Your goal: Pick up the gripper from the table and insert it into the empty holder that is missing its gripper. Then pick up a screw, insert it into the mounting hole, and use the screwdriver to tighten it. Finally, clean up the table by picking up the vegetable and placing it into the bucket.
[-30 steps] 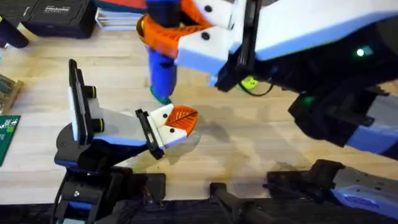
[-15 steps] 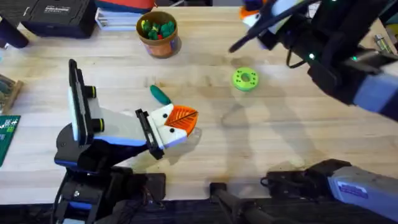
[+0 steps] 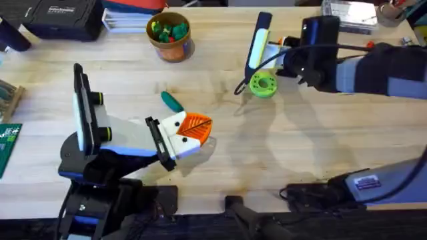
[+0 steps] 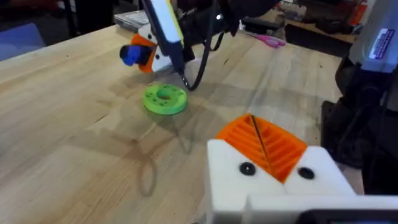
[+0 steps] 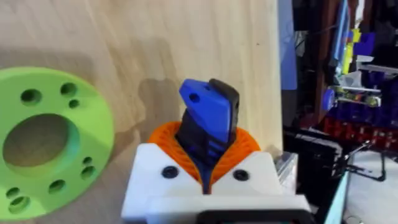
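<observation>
While still clamping the screwdriver (image 5: 208, 118), has pulled the right claw (image 5: 205, 149) away from the closed left claw (image 4: 261, 142) toward the disc (image 3: 263, 85); probably done with tightening.

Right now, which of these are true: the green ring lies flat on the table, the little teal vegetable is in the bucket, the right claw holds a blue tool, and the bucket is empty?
1. The green ring lies flat on the table. True.
2. The teal vegetable is in the bucket. False: it lies on the table close to the left claw, well apart from the bucket.
3. The right claw holds a blue tool. True: the blue screwdriver is clamped between its orange pads.
4. The bucket is empty. False: green and other coloured pieces show in its mouth.
</observation>
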Available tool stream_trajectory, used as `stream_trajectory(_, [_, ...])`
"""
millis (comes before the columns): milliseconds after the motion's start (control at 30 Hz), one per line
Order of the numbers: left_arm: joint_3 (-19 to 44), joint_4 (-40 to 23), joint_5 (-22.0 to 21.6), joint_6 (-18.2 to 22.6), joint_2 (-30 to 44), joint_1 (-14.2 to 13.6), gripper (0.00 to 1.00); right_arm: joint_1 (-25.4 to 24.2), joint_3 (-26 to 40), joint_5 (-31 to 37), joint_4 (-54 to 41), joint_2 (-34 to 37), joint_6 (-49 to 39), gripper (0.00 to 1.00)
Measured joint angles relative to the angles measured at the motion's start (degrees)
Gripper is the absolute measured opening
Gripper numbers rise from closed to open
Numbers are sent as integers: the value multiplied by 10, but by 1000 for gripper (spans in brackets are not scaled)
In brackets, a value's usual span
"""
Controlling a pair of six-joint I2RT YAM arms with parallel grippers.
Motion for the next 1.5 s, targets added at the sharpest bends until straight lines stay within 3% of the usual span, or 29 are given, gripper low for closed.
stream_trajectory(267, [0, 0, 0, 0, 0, 0, 9, 0, 3, 11, -5, 10, 78, 389])
stream_trajectory(300, [0, 0, 0, 0, 0, 0, 9, 0, 4, 12, -11, 10, 89, 467])
stream_trajectory(400, [0, 0, 0, 0, 0, 0, 9, 1, 14, 18, -32, 1, 116, 869])
stream_trajectory(433, [0, 0, 0, 0, 0, 0, 9, 1, 18, 18, -43, -6, 124, 964])
stream_trajectory(467, [0, 0, 0, 0, 0, 0, 9, 2, 19, 18, -53, -12, 133, 985])
stream_trajectory(700, [0, 0, 0, 0, 0, 0, 9, 9, 19, 23, -93, -57, 213, 994])
stream_trajectory(900, [0, 0, 0, 1, 0, 0, 26, 9, 19, 29, -157, -185, 328, 994])
stream_trajectory(933, [0, 0, 0, 2, 0, 0, 160, 11, 19, 29, -175, -208, 351, 994])
stream_trajectory(967, [0, 0, 0, 2, 0, 0, 613, 19, 19, 12, -231, -283, 412, 994])
stream_trajectory(1033, [0, 0, 0, 1, 0, 0, 933, 33, 19, -11, -263, -331, 442, 994])
stream_trajectory(1067, [0, 0, 0, 1, 0, 0, 971, 41, 19, -24, -275, -352, 453, 994])
stream_trajectory(1200, [0, 2, -3, 2, 0, 0, 985, 74, 19, -59, -290, -408, 482, 994])
stream_trajectory(1367, [2, 18, -55, -22, 0, 0, 985, 106, 19, -78, -290, -427, 498, 994])
stream_trajectory(1500, [59, -116, -152, -54, 3, 0, 985, 126, 19, -81, -294, -427, 500, 994])
